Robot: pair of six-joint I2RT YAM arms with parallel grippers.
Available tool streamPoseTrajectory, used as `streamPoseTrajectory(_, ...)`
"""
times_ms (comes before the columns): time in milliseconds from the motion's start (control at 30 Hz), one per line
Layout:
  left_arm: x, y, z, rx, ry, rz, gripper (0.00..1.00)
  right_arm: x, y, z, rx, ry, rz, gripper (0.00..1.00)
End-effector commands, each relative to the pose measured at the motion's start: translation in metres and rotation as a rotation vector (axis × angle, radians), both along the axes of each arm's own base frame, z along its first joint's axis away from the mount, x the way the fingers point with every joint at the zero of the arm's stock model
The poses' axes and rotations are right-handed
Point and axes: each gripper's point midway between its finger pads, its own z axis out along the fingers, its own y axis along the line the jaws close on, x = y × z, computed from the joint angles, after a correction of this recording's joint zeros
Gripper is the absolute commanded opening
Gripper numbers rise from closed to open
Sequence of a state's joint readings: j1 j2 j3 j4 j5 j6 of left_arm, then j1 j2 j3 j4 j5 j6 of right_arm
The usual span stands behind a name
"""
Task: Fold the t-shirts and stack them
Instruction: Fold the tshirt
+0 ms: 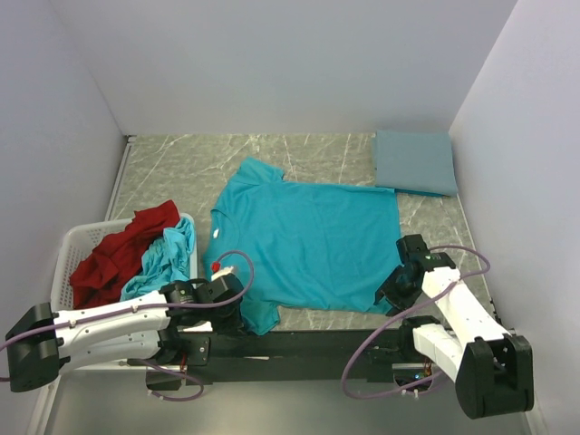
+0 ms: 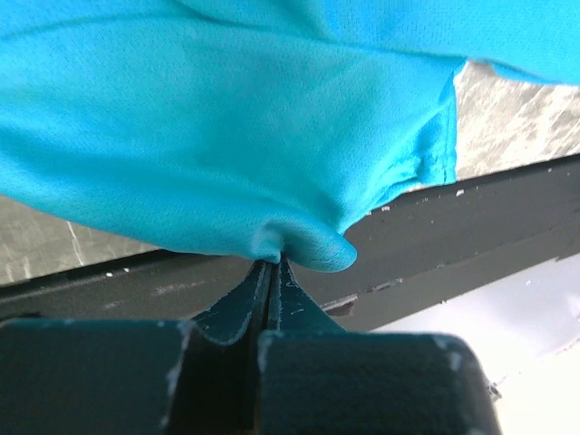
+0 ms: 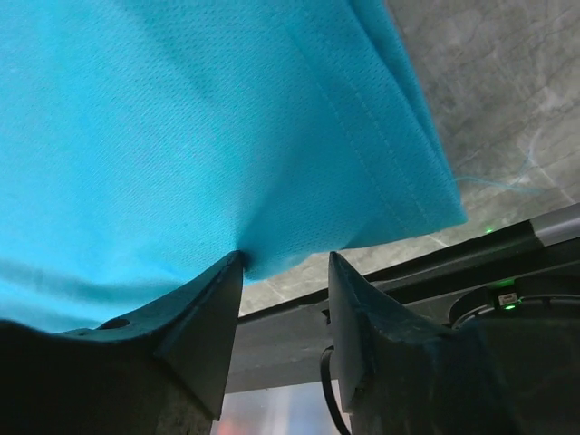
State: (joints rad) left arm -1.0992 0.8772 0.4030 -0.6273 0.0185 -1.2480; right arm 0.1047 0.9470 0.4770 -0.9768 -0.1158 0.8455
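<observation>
- Teal cloth is pinched in my left gripper. Its fingers are pressed together on a small fold by the near sleeve of the teal t-shirt, which lies spread flat on the table. That bite looks thin, so I think a sharp lift could pull it free.
- At the shirt's near right hem corner my right gripper stands half spread and holds nothing. The cloth touches only one fingertip. If I close here I may catch a sliver or miss, and the corner would then drop mid-fold.
- Lifting with one side held and the other loose would skew the shirt and crease the fold.
- Both grippers sit at the table's near edge, so dragging towards me could pull the hem over it.
- The folded grey-blue t-shirt lies at the far right corner, and a wide sweep could knock it askew.
</observation>
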Motion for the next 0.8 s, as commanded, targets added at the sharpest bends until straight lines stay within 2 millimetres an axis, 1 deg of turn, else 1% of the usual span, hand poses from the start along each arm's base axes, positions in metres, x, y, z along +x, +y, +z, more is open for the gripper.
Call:
streamPoseTrajectory(0, 0.014, -0.009, 0.015, -0.030, -0.075, 0.005, 0.00, 0.009, -0.007, 0.000, -0.041, -0.009, -0.011, 0.50)
streamPoseTrajectory(67, 0.016, -0.009, 0.017, -0.034, -0.084, 0.008, 0.00, 0.013, -0.010, 0.001, -0.065, -0.011, -0.013, 0.47)
streamPoseTrajectory(133, 0.017, -0.008, 0.018, -0.032, -0.088, 0.015, 0.00, 0.013, -0.010, 0.000, -0.069, -0.006, -0.012, 0.40)
streamPoseTrajectory(400, 0.027, -0.007, 0.024, -0.040, -0.105, 0.036, 0.00, 0.019, -0.014, -0.003, -0.091, 0.009, 0.013, 0.39)
streamPoseTrajectory(500, 0.032, -0.006, 0.027, -0.047, -0.114, 0.046, 0.00, 0.018, -0.014, -0.009, -0.092, 0.026, 0.020, 0.28)
streamPoseTrajectory(533, 0.033, -0.008, 0.030, -0.060, -0.122, 0.048, 0.00, 0.016, -0.014, -0.012, -0.092, 0.039, 0.024, 0.19)
streamPoseTrajectory(567, 0.036, -0.009, 0.033, -0.069, -0.129, 0.053, 0.00, 0.017, -0.014, -0.012, -0.091, 0.040, 0.026, 0.14)
streamPoseTrajectory(600, 0.037, -0.009, 0.035, -0.077, -0.134, 0.049, 0.00, 0.017, -0.014, -0.013, -0.092, 0.036, 0.027, 0.07)
streamPoseTrajectory(667, 0.040, -0.012, 0.041, -0.102, -0.148, 0.049, 0.00, 0.020, -0.013, -0.010, -0.088, 0.026, 0.034, 0.01)
streamPoseTrajectory(700, 0.042, -0.012, 0.043, -0.105, -0.155, 0.048, 0.00, 0.021, -0.014, -0.009, -0.090, 0.022, 0.036, 0.00)
streamPoseTrajectory(767, 0.047, -0.013, 0.048, -0.119, -0.166, 0.056, 0.00, 0.030, -0.015, 0.001, -0.097, -0.019, 0.040, 0.00)
